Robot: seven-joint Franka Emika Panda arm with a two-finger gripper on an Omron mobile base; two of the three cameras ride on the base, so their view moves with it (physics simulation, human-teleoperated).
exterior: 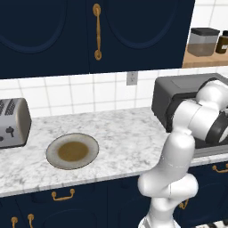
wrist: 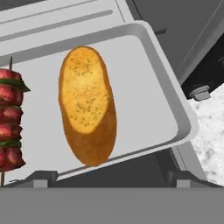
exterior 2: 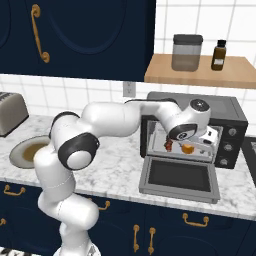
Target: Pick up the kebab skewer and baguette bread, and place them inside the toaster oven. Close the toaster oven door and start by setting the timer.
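The toaster oven (exterior 2: 229, 113) stands open, with its door (exterior 2: 179, 178) dropped flat onto the counter. On the inner metal tray (wrist: 151, 83) lies the golden-orange baguette bread (wrist: 87, 111). To its left on the same tray rests the kebab skewer (wrist: 9, 118) with its dark red chunks. From the right base view both show small in the oven mouth: the baguette bread (exterior 2: 187, 148) and the kebab skewer (exterior 2: 168, 145). My gripper (wrist: 111, 179) hovers just over the tray's front edge, open, fingers wide apart and holding nothing. It reaches into the oven opening (exterior 2: 194, 144).
An empty round plate (exterior: 72, 151) sits on the marble counter (exterior: 124, 133), and a silver two-slot toaster (exterior: 13, 122) stands at the far left. A wooden shelf (exterior 2: 200, 70) above the oven carries a jar and a bottle. The oven's knobs (exterior 2: 229, 140) are on its right.
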